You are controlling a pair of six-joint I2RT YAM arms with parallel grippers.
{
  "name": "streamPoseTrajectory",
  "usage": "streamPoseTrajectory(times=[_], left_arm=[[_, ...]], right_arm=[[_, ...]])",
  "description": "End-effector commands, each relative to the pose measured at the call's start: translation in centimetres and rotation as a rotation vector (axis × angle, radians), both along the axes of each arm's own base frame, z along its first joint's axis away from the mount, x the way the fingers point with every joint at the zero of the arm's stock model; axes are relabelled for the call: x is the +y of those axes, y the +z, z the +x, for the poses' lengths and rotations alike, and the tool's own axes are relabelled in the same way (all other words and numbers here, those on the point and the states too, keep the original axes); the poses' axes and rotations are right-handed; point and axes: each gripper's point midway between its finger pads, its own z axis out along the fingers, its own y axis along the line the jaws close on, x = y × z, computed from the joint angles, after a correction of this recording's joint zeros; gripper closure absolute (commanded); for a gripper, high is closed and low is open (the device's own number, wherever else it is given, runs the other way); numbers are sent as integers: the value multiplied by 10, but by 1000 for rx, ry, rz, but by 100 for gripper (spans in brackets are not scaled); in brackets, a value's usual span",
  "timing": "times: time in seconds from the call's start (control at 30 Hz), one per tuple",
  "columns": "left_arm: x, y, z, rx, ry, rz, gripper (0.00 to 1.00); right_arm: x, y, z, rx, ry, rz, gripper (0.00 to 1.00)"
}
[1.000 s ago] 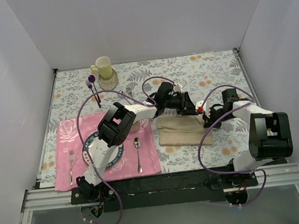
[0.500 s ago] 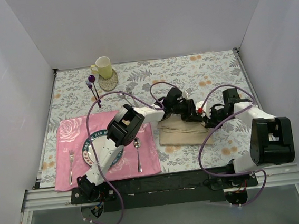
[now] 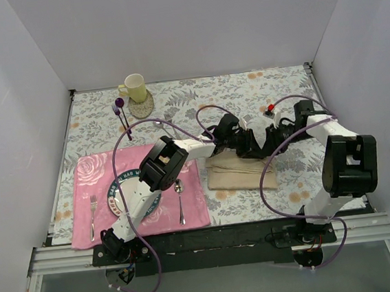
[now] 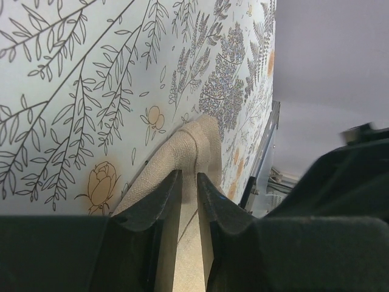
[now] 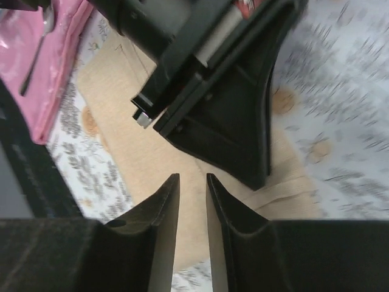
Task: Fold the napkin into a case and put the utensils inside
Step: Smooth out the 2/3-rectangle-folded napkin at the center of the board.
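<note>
We see both arms stretched to mid-frame over the napkin (image 3: 238, 177); left claw (image 4: 189, 176) pinches its fold, right claw (image 5: 193, 177) barely parted, empty.

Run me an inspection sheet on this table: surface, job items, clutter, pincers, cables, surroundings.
Surface: grey floral tablecloth, flat.
Job's things: napkin folded oblong; small fork and spoon lie on the pink placemat, not in the napkin.
Clutter: yellow mug, purple-handled utensils, plate.
Pincers: left pincer at a napkin fold, narrow gap, grip unclear; right pincer above napkin, narrow empty gap.
Cables: purple cables loop off both arms.
Surroundings: plain white walls.
</note>
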Motion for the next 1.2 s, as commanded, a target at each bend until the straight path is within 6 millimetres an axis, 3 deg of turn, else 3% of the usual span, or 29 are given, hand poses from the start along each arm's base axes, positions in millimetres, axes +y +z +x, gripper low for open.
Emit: streamPoseTrajectory(times=[0.0,0.2,0.5,0.57,0.6,0.7,0.77,0.8,0.83,0.87,1.0,1.1,1.17], left_arm=[[41,-72,-5,59,64,246,82],[43,-74,-1,51,62,238,81],[44,-75,-3,57,41,224,80],[44,-72,-7,69,21,202,74],[44,-65,-3,64,20,168,71],[38,-14,18,-18,-10,-4,55],[39,39,34,-126,-21,-132,49],[49,59,40,-144,-50,-200,41],[54,74,42,-154,-64,-230,37],[60,102,41,-193,-86,-265,34],[82,132,18,-174,-154,-298,30],[94,119,0,-93,-150,-274,30],[101,95,-5,-40,-120,-224,30]], right_arm=[[6,-9,-20,239,-118,101,72],[-6,-31,-31,342,-181,80,76],[-25,-76,-33,557,-358,43,78],[-31,-85,-37,633,-402,45,79],[-34,-88,-37,656,-418,40,79],[-45,-98,-40,726,-480,37,80],[-52,-102,-40,744,-507,40,81],[-54,-103,-39,741,-513,36,81],[-55,-104,-39,742,-520,35,81],[-56,-104,-38,740,-522,34,81],[-55,-106,-37,746,-525,41,81],[-56,-106,-33,738,-530,39,81],[-57,-107,-32,739,-530,39,81]])
